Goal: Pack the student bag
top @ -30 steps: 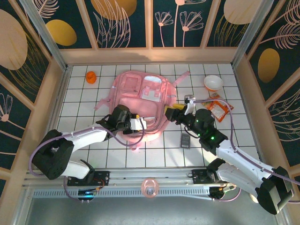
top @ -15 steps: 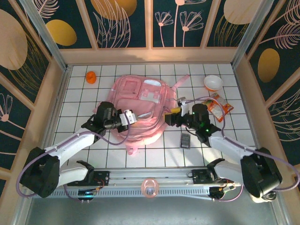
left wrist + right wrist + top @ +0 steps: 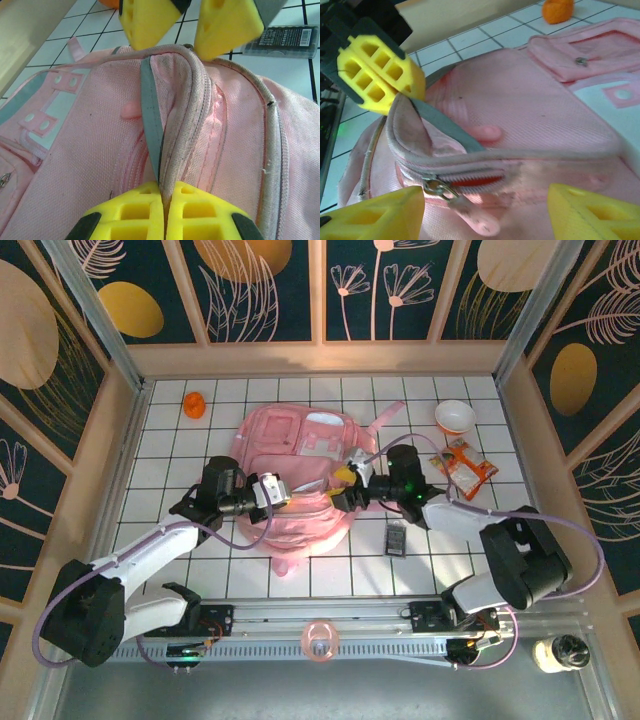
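Note:
The student bag (image 3: 292,436), a large pale pink backpack, lies flat in the middle of the tiled table. My left gripper (image 3: 284,494) is at its middle. In the left wrist view this gripper (image 3: 168,202) is shut on a raised fold of the bag's zip seam (image 3: 172,130). My right gripper (image 3: 342,488) reaches in from the right and faces the left one. Its yellow fingers (image 3: 380,215) stand open on either side of the metal zip slider (image 3: 439,189) and its pink pull tab (image 3: 482,222). The zip is open a short way.
An orange object (image 3: 194,403) lies at the back left. A white bowl (image 3: 455,417) and an orange snack packet (image 3: 468,468) are at the right. A black device (image 3: 396,538) lies near the bag's right side. A pink ring (image 3: 318,640) sits on the front rail.
My left gripper has shut on the bag's seam fold and pulled it slightly left. My right gripper has moved left from the bag's side to the zip slider.

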